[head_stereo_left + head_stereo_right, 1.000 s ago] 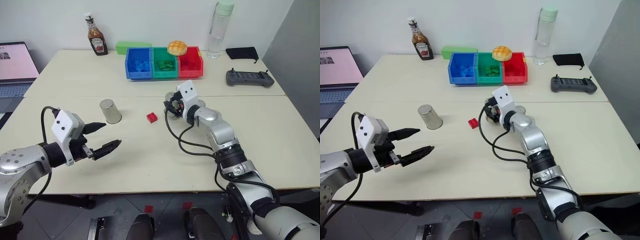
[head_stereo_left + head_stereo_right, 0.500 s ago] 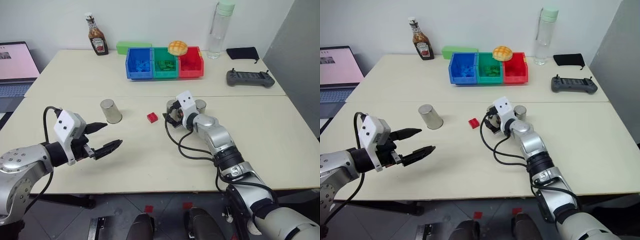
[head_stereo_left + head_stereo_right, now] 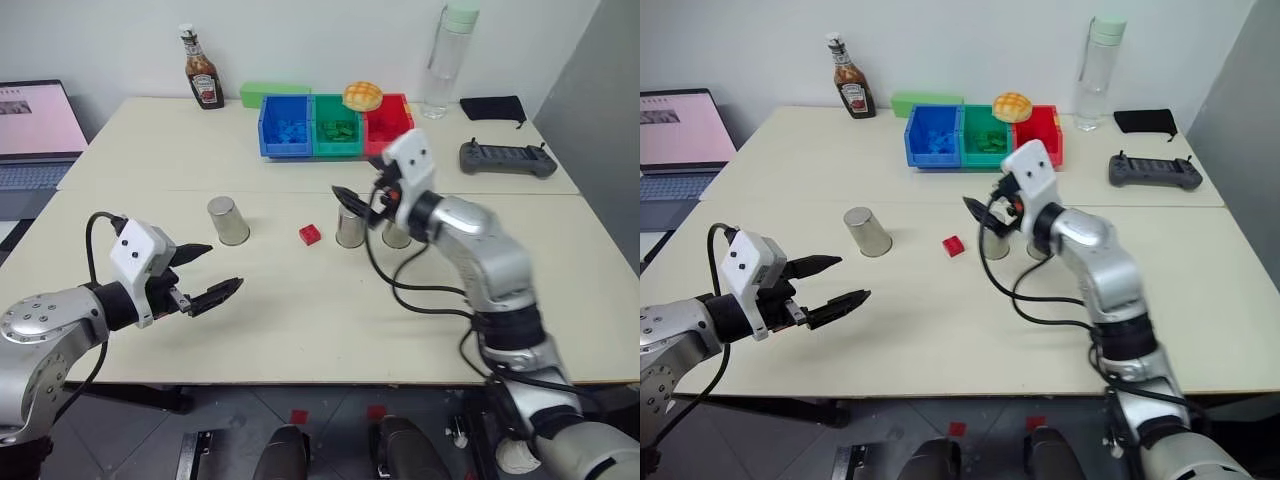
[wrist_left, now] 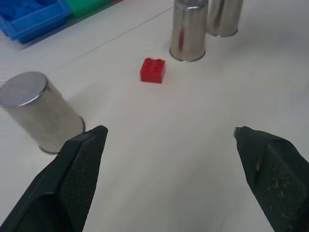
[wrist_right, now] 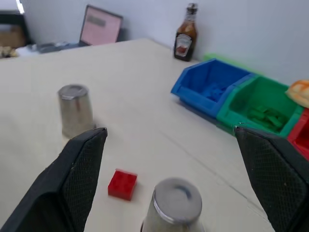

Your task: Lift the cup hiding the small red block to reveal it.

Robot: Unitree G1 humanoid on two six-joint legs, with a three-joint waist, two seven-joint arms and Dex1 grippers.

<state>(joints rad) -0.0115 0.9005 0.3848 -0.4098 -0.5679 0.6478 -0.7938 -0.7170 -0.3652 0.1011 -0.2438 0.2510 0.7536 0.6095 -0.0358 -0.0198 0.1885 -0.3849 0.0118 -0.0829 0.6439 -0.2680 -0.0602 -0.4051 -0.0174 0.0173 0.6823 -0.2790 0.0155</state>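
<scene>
Beige tabletop [image 3: 300,320]: from the head, the small red block [image 3: 310,235] lies bare just left of the right gripper [image 3: 362,203], fingers spread above an upturned cup [image 3: 350,228]. Left wrist: the left gripper [image 4: 169,140] gapes, empty, block ahead.

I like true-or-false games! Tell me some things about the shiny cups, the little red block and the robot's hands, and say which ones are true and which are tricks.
1. The small red block lies uncovered on the table. True.
2. All cups stand upside down. True.
3. The right gripper is shut on a cup. False: it is open, above the middle cup.
4. The left gripper holds the left cup. False: it is open and holds nothing.
5. The red block sits inside the blue bin. False: it is on the table.
</scene>
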